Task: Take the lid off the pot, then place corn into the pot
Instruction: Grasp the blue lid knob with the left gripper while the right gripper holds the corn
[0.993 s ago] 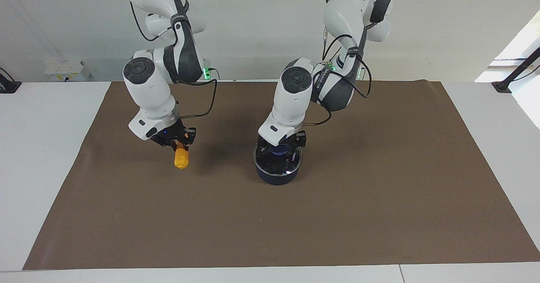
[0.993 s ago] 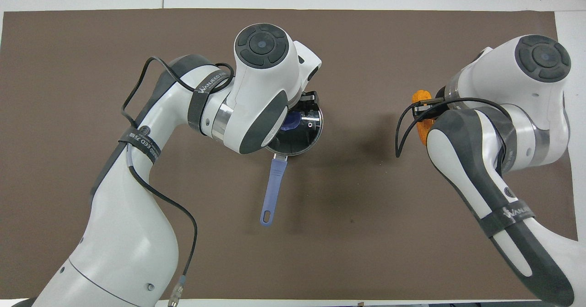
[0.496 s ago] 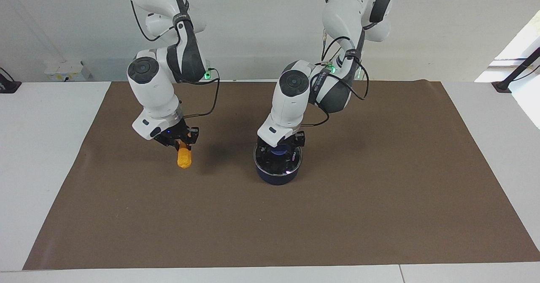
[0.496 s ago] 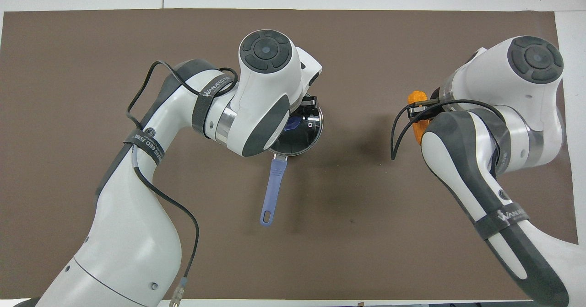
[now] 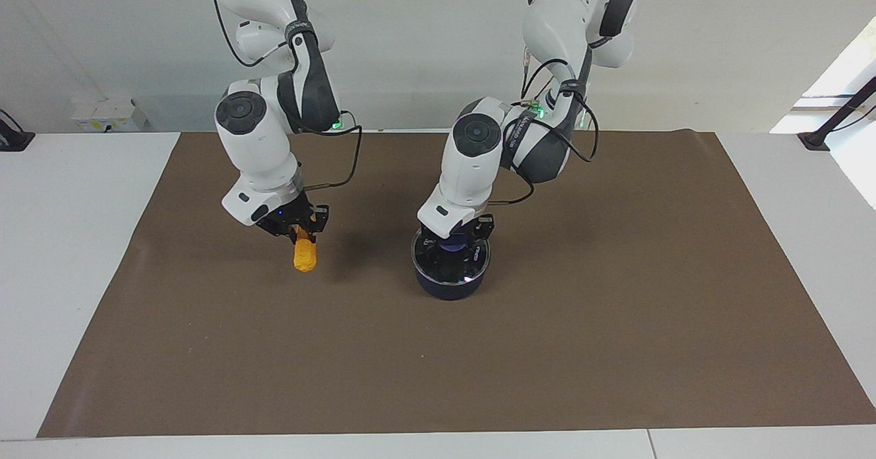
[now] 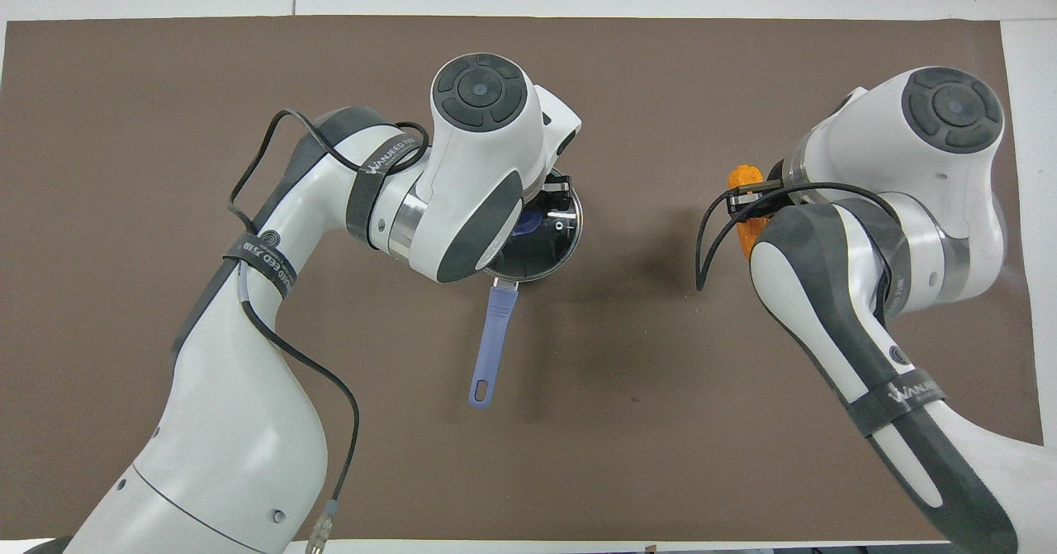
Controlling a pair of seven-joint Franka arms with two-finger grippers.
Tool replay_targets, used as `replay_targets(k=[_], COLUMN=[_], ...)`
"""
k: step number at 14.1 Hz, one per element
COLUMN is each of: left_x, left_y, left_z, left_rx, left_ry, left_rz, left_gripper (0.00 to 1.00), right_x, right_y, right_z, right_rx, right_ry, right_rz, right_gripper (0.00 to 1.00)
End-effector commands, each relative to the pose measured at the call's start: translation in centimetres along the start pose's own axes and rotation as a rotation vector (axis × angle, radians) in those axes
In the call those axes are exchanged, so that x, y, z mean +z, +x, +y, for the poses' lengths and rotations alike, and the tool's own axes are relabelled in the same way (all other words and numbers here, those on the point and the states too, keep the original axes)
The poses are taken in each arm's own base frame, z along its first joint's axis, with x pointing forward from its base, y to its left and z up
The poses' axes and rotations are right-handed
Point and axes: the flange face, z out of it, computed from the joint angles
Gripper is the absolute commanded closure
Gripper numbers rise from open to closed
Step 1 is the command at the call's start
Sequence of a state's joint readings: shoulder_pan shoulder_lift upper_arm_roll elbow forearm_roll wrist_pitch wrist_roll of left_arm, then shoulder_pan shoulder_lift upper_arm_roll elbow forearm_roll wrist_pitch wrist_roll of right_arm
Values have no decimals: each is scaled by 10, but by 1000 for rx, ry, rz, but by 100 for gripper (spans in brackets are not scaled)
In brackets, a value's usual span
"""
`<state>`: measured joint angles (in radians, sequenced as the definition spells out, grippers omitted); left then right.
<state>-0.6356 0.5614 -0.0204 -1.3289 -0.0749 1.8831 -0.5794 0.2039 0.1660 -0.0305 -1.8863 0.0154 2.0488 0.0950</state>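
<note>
The pot [image 5: 448, 288] stands mid-mat, its blue-purple handle [image 6: 493, 343] pointing toward the robots. The glass lid [image 5: 452, 265] lies on the pot and also shows in the overhead view [image 6: 552, 244]. My left gripper [image 5: 454, 239] is down on the lid, its fingers closing around the blue-purple knob [image 5: 452, 243]. My right gripper [image 5: 302, 230] is shut on the top end of the corn [image 5: 305, 257]. It holds the corn hanging well above the mat, beside the pot toward the right arm's end. In the overhead view the corn [image 6: 746, 177] is partly hidden by the right gripper [image 6: 751, 197].
A brown mat [image 5: 582, 322] covers most of the white table [image 5: 68, 240]. Only the pot stands on the mat.
My right gripper has carried the corn a little toward the pot. My left gripper has begun to close around the lid's knob, and the lid has not visibly moved.
</note>
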Motion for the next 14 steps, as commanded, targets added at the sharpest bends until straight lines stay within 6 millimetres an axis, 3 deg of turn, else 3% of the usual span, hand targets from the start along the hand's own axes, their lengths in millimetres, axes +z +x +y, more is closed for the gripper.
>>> replay_targets(k=[1, 5, 8, 11, 13, 14], left_x=[-3, -12, -43, -69, -98, -108], left_y=[-5, -3, -8, -7, 3, 8], left_z=[-3, -9, -14, -38, -72, -94], left_rx=[-5, -14, -17, -48, -68, -40], left_ry=[22, 14, -4, -12, -25, -22], left_rz=[-8, -5, 9, -14, 3, -8], left_gripper=[42, 51, 56, 62, 63, 63], right_x=[-2, -4, -33, -52, -63, -67], right_y=[2, 2, 9, 17, 17, 17], right_z=[-3, -7, -17, -56, -99, -132], right_rx=[19, 19, 8, 59, 69, 116], right_ry=[10, 11, 14, 15, 33, 76], right_rz=[-5, -3, -6, -5, 20, 25], right_gripper=[100, 100, 100, 100, 100, 100])
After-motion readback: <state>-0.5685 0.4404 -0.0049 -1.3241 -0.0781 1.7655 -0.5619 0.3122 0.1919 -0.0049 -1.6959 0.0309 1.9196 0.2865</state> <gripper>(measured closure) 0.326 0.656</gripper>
